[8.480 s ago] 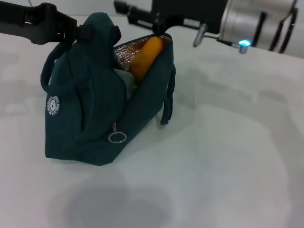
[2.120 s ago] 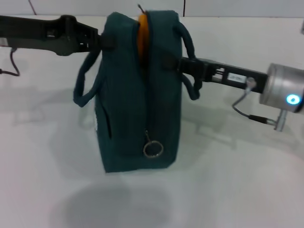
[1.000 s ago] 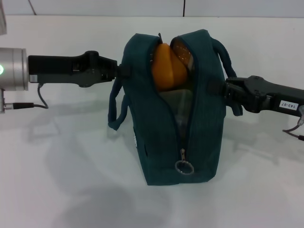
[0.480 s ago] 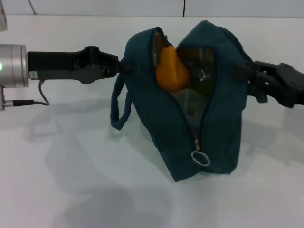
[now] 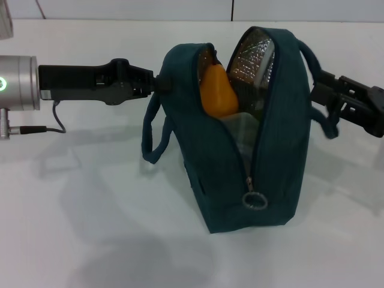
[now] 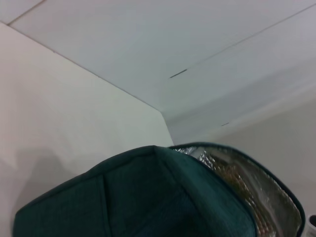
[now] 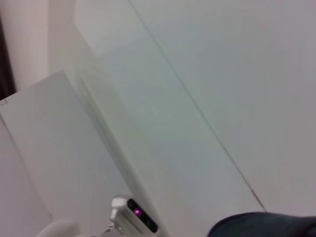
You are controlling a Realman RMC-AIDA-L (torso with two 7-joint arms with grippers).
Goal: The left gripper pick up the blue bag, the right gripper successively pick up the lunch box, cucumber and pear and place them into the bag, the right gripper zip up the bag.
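Observation:
The blue bag (image 5: pixel 228 168) stands on the white table with its top unzipped and gaping. Its silver lining (image 5: pixel 252 54) shows inside the right wall. The orange pear (image 5: pixel 217 93) sits high in the opening, and a clear piece of the lunch box (image 5: pixel 240 129) shows below it. The cucumber is hidden. The ring zipper pull (image 5: pixel 254 201) hangs low on the near end. My left gripper (image 5: pixel 157 84) is shut on the bag's left wall. My right gripper (image 5: pixel 317 95) is letting go of the right wall. In the left wrist view, the bag's fabric (image 6: pixel 148 197) and its lining (image 6: pixel 247 187) fill the lower part.
The white table (image 5: pixel 90 228) spreads all around the bag. A loop handle (image 5: pixel 153 135) hangs down the bag's left side. A cable (image 5: pixel 45 129) loops from my left arm to its gripper. The right wrist view shows mostly pale wall and a dark sliver of the bag (image 7: pixel 266 224).
The right gripper has pulled the bag's right wall further right, so the mouth gapes wider and the lining shows. The bag tipped right, then stood more upright. The left gripper moved a little sideways and down.

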